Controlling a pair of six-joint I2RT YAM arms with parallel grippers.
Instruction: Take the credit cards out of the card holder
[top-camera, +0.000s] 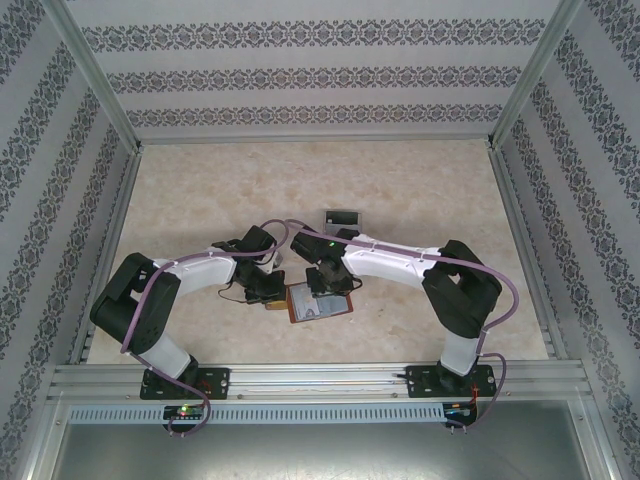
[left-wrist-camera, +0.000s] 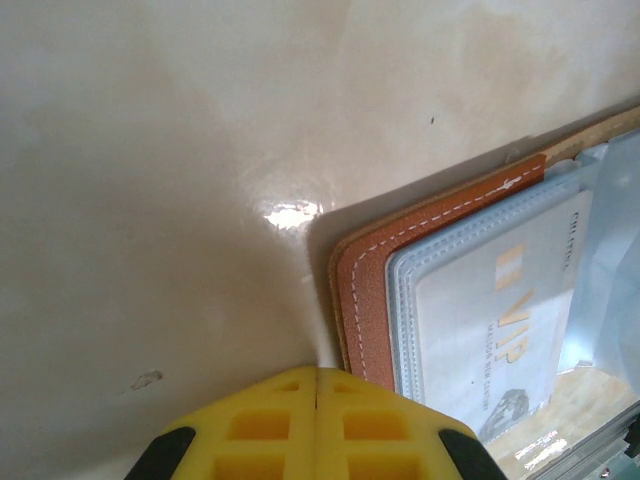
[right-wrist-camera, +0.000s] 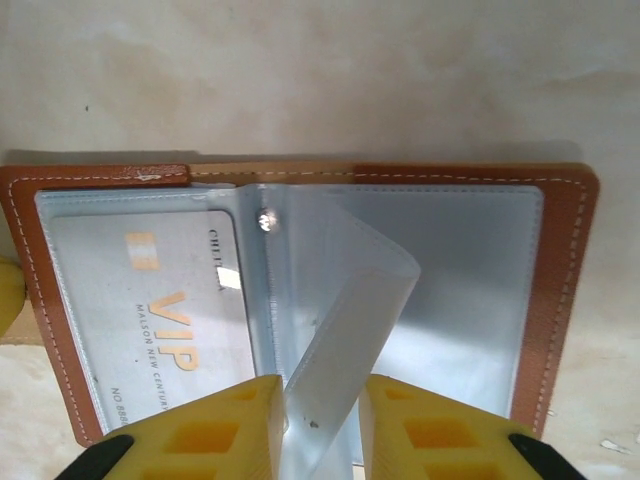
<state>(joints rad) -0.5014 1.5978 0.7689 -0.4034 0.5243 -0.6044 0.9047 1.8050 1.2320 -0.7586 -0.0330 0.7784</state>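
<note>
Both arms are folding inward from the bottom corners of the overhead view, elbows pushed out wide. Their wrists are meeting at centre frame over the card holder (top-camera: 320, 304), which is lying open on the table (top-camera: 420, 180).

The left gripper (top-camera: 268, 288) is pointing down at the holder's left edge. On its wrist camera the yellow fingers (left-wrist-camera: 270, 430) are closed flush together, gripping nothing. Their tip is sitting right at the holder's brown corner, at bottom centre of the frame.

The right gripper (top-camera: 330, 283) is hanging over the holder's upper part. On the right wrist view its jaws are narrowed onto a clear sleeve leaf (right-wrist-camera: 350, 290). The leaf is curling up off the spine and filling the gap, touching both pads.

One of the credit cards (right-wrist-camera: 150, 320), pale with gold VIP lettering, is sitting in the holder's left pocket, at the left of that frame.
</note>
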